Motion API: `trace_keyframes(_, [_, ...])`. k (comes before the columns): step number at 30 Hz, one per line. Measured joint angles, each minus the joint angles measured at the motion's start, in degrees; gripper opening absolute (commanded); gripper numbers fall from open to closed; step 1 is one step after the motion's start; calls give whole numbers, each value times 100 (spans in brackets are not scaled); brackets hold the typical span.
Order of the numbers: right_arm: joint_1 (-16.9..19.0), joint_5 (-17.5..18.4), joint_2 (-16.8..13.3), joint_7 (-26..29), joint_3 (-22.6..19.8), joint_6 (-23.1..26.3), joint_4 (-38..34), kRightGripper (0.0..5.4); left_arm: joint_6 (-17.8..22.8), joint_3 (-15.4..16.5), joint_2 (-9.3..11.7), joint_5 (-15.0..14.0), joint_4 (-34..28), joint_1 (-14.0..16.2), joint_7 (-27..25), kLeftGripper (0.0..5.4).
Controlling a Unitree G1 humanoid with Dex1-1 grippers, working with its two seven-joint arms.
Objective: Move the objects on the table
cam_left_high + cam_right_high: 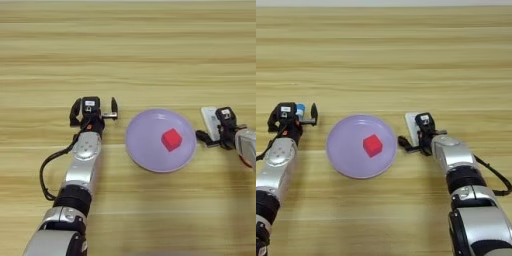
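Closest to the camera, the two silver forearms rise from the bottom edge of the table (150, 50), one on each side of a lilac plate (145, 160). Only the right eye view shows the right arm whole, bent at the elbow and reaching up and inward; the left eye view cuts it off at the wrist. That right eye view also reveals a short blue-and-white cylinder (300, 109) tucked between the fingers of the left gripper (295, 114), touching the body of the gripper, while in the left eye view it is hidden behind the gripper. The left gripper's two black fingers stand spread apart, pointing away from the robot, not closed on the cylinder. On the plate, slightly right of centre, sits the red cube (171, 139), one corner turned toward the camera. Just right of the plate lies the white bar (412, 123), its long axis running away from the robot, largely covered by the right gripper (411, 142); those fingers are open, not grasping it.
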Motion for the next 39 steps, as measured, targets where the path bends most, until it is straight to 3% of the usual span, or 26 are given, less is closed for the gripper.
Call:
trace_keyframes(11, [-1,-17,-16,-3,61,10,-9,536,4,-2,-30,20,-1,0,30,540])
trace_keyframes(34, [-69,-94,-47,-72,179,-115,165,295,5,0,-31,24,-1,0,31,540])
trace_keyframes(39, [-69,-93,-46,-75,186,-178,193,290,5,1,-30,23,0,0,30,540])
